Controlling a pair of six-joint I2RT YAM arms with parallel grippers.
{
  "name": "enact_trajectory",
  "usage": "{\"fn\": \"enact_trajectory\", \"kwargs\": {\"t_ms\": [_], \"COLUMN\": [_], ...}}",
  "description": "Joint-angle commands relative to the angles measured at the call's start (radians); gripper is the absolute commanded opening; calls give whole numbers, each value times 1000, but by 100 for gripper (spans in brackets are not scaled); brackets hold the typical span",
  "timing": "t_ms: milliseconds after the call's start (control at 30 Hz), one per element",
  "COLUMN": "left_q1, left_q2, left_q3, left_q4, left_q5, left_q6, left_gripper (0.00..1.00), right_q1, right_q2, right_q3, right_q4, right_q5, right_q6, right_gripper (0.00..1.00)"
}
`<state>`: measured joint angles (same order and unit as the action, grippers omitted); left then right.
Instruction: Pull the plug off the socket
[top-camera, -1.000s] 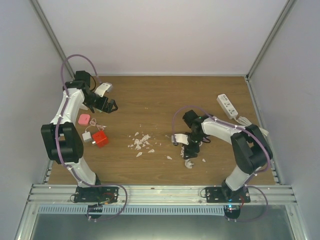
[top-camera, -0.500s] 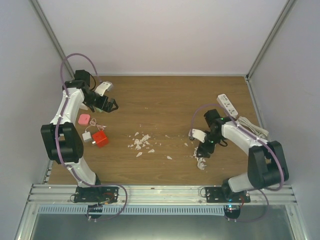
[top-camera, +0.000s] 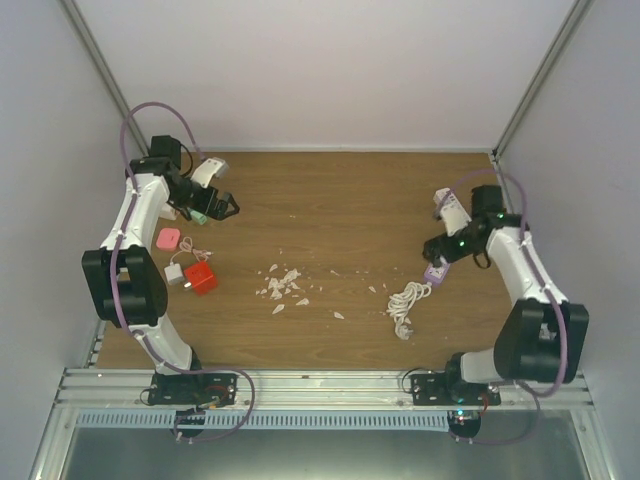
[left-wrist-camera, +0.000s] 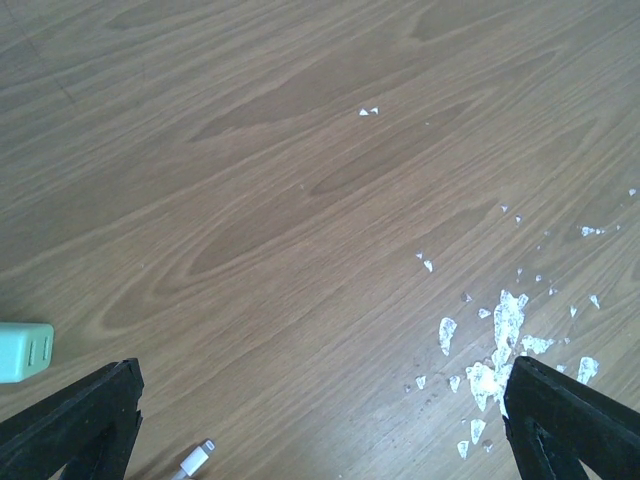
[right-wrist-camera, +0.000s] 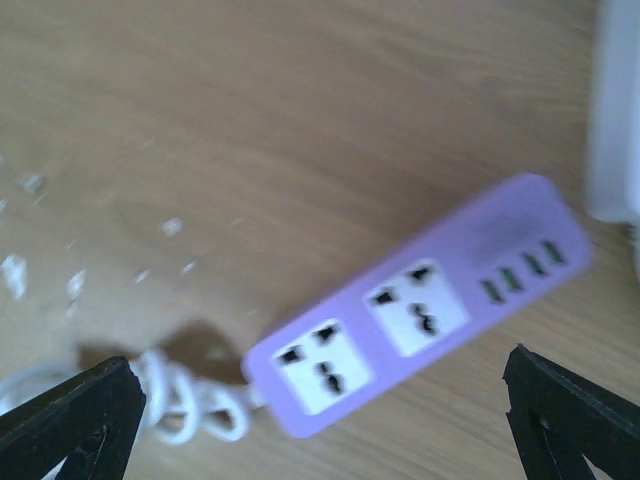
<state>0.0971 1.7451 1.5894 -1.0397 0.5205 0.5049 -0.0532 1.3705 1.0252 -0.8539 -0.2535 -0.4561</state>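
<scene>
**Right claw** (top-camera: 437, 253): spread wide and pinching nothing. In the right wrist view its two dark fingers (right-wrist-camera: 70, 425) sit at the lower corners of the frame, well apart. It hangs over the purple socket strip (right-wrist-camera: 400, 310), which lies flat on the worktop (top-camera: 320, 200) at the right side. The strip's two outlet faces and its row of small ports are in full view. A white cord (right-wrist-camera: 190, 405) leaves the strip's near end and lies in a loose coil towards the arm bases. A white power strip (top-camera: 455, 207) lies just beyond, by the right wall.

**Left claw** (top-camera: 222, 207): also spread wide and empty, with its fingers (left-wrist-camera: 70, 420) at the lower corners of the left wrist view. It hovers over the far left of the worktop. A mint-green adapter (left-wrist-camera: 25, 352) rests on the wood just beside the claw, apart from the fingers and well apart from the socket strip.

**Elsewhere:** white scraps (top-camera: 282, 283) are scattered mid-worktop. A pink pad (top-camera: 168, 238), a white charger (top-camera: 176, 273) and a red block (top-camera: 201, 278) lie near the left arm.
</scene>
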Motion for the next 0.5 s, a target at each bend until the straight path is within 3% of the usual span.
{"fn": "enact_trajectory", "kwargs": {"t_ms": [0, 233, 467], "left_q1": [-8, -10, -11], "left_q2": [1, -18, -13], "left_q3": [38, 37, 49], "left_q4": [30, 35, 30], "left_q5": [24, 28, 23], "left_q6": [-22, -33, -40], "left_gripper": [99, 99, 99], "right_q1": [-119, -151, -133], "right_q2": [81, 141, 189], "right_q3": [73, 6, -31], "right_q4": [13, 99, 153], "right_q5": [-29, 98, 113], "right_q6": [258, 506, 556], "right_gripper": [99, 100, 100]}}
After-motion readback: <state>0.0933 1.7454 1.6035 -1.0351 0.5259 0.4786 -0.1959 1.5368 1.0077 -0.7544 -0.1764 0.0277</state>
